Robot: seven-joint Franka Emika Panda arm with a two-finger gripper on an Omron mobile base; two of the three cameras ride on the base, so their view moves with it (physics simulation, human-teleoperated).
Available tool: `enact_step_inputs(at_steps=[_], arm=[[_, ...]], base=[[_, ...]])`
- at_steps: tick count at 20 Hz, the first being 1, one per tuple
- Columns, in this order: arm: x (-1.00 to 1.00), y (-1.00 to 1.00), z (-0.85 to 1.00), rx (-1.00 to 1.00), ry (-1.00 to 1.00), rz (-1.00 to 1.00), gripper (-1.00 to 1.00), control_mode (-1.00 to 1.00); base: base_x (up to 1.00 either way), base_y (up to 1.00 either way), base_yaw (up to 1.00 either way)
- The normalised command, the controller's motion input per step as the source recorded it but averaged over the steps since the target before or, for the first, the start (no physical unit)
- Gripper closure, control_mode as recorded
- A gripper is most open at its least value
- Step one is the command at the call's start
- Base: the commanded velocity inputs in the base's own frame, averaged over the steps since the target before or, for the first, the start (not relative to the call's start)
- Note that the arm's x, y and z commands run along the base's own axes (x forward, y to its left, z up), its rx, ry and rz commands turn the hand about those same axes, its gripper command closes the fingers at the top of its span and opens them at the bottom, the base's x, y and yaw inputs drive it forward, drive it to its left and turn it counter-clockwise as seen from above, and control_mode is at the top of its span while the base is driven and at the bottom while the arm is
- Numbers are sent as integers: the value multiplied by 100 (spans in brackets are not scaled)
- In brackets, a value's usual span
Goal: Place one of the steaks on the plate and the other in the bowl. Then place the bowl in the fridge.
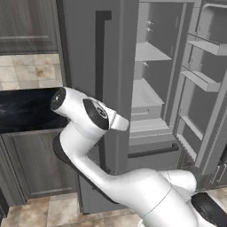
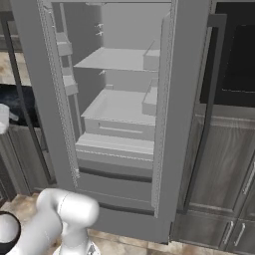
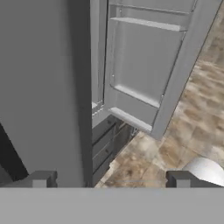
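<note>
I see the gripper with its jaws spread wide and nothing between them, close to the tall grey metal fridge. The right fridge door stands open, and the pale inside shelves are bare.

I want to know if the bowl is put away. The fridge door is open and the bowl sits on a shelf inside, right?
Not quite. The fridge door is open, but its shelves are bare in the right base view; no bowl sits inside.
</note>
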Motion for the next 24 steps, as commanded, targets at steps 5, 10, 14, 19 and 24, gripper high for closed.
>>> enact_step_inputs(at_steps=[5, 10, 14, 19, 24], arm=[[-18, -100, -2, 55, -1, 0, -100, -100], [19, -100, -15, 53, 0, -4, -100, -100], [34, -78, -37, 66, 5, -2, -100, -100], [53, -33, -18, 58, 11, 5, -100, -100], [58, 33, -20, 26, 19, 10, -100, -100]], base=[[0, 0, 0], [0, 0, 0], [0, 0, 0], [0, 0, 0], [0, 0, 0]])
